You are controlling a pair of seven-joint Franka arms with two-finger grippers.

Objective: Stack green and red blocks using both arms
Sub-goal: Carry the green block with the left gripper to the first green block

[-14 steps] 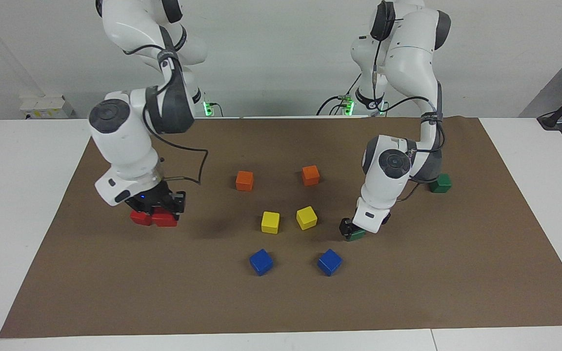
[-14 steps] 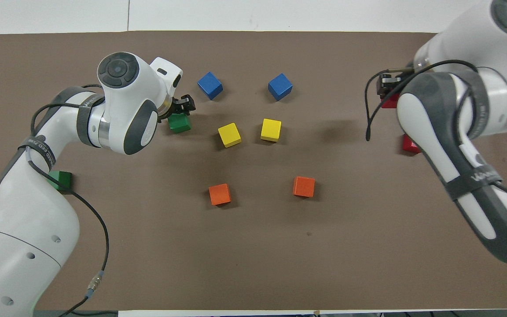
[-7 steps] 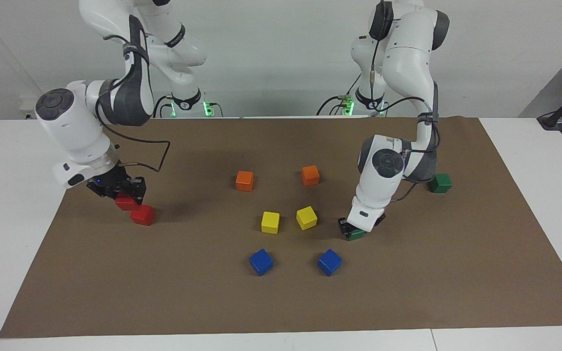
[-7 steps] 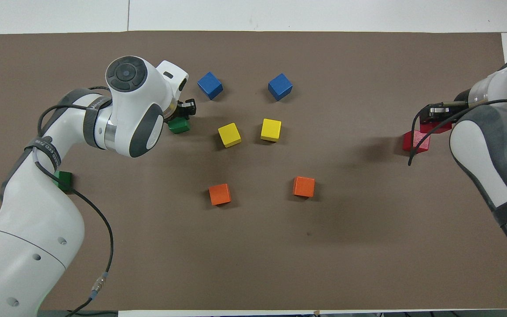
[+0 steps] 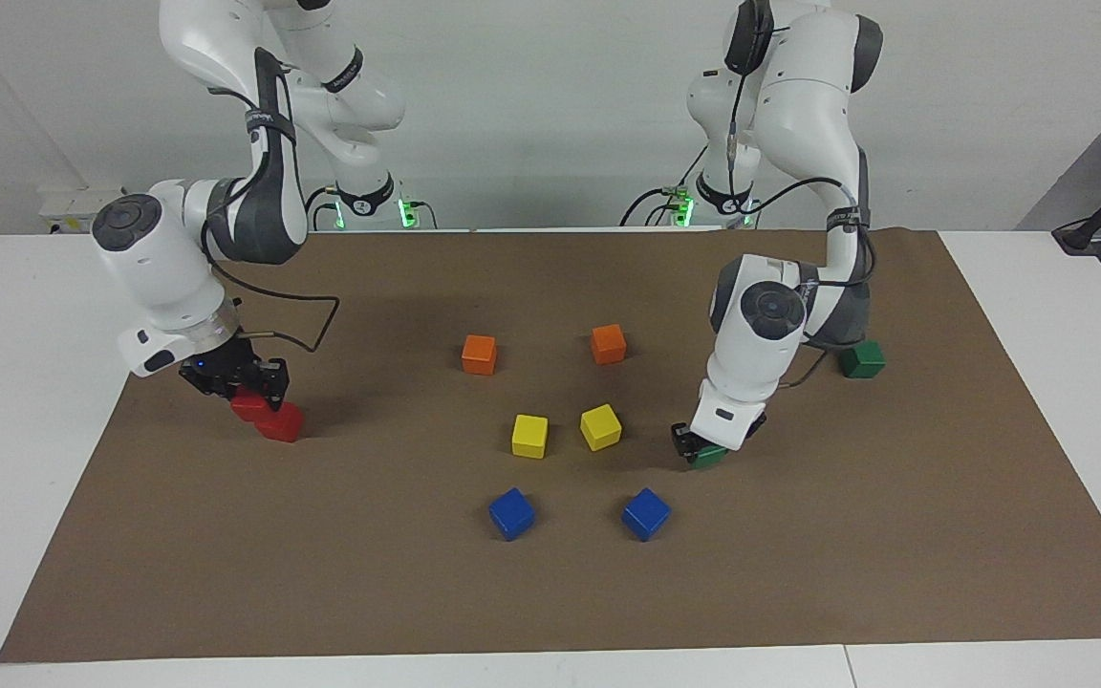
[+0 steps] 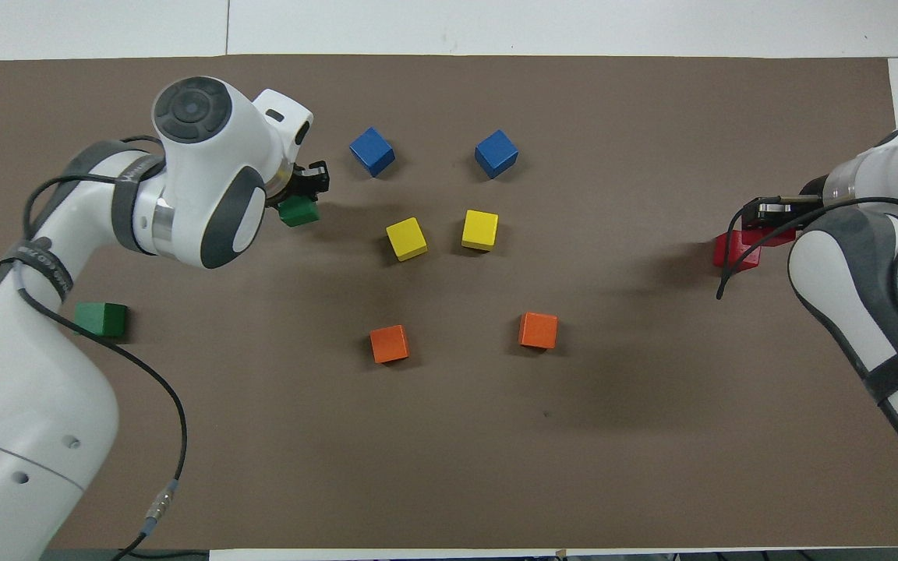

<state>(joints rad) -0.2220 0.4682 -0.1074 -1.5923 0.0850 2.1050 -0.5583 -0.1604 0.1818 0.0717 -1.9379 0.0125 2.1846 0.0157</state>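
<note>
My right gripper (image 5: 243, 387) (image 6: 768, 218) is shut on a red block (image 5: 247, 408) (image 6: 776, 235). It holds that block up above a second red block (image 5: 283, 423) (image 6: 733, 251) that rests on the mat near the right arm's end. My left gripper (image 5: 696, 447) (image 6: 305, 187) is shut on a green block (image 5: 709, 458) (image 6: 298, 212) just above the mat, beside the yellow cubes. A second green block (image 5: 862, 360) (image 6: 102, 318) sits on the mat nearer to the robots, by the left arm's elbow.
Two orange cubes (image 5: 479, 354) (image 5: 608, 343), two yellow cubes (image 5: 529, 435) (image 5: 600, 426) and two blue cubes (image 5: 511, 513) (image 5: 645, 513) lie in the middle of the brown mat (image 5: 550, 592). White tabletop (image 5: 25, 382) borders the mat at both ends.
My left gripper closed on the green block and shifted it slightly toward the left arm's end. My right arm swung its red block toward the right arm's end, then lowered it to hover over the resting red block.
</note>
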